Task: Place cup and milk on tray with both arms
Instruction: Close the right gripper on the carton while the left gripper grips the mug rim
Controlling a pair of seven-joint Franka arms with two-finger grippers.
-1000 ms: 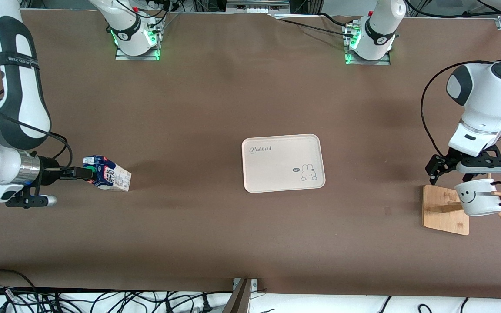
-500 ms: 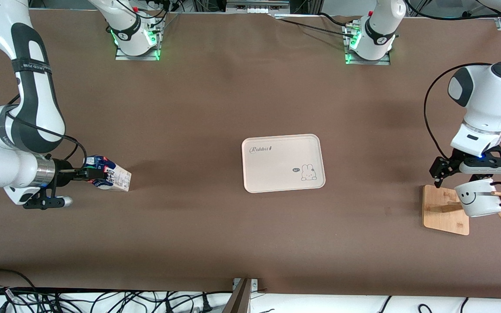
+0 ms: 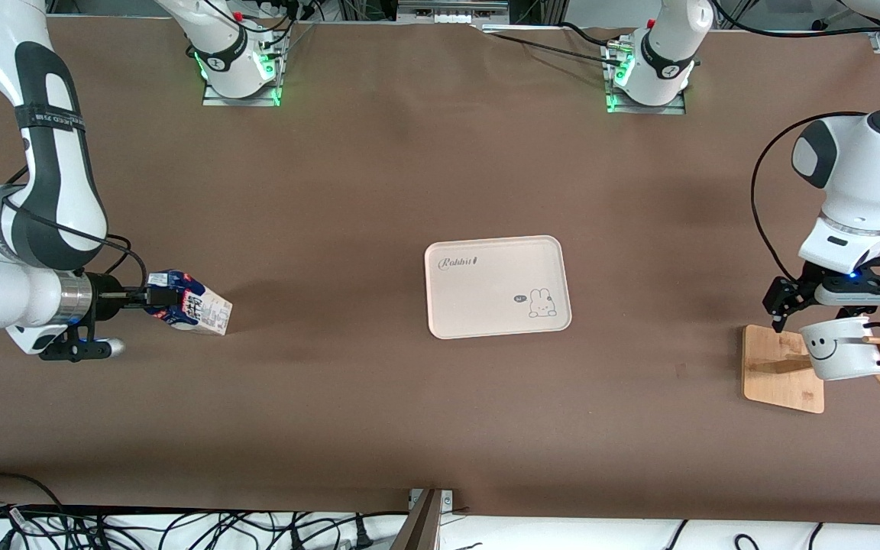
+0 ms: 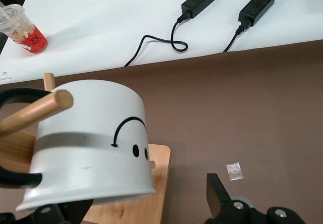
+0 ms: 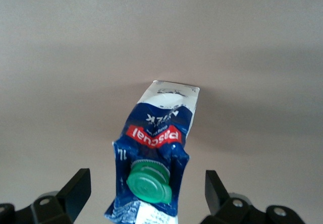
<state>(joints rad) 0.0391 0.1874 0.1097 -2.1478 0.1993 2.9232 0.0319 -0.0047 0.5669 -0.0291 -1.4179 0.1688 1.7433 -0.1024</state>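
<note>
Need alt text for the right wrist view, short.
A small blue-and-white gable-top milk carton with a round green screw cap stands on the brown table, seen from above. It sits between the open black fingers of the right pincer, which do not touch it.

The right arm reaches out from its end of the desk, its end effector [image 3: 156, 300] spread wide, one finger [image 5: 75, 188] on each side of the milk carton's top. The left arm bends down steeply, its end effector [image 3: 829, 325] open around the cup's rim.
</note>
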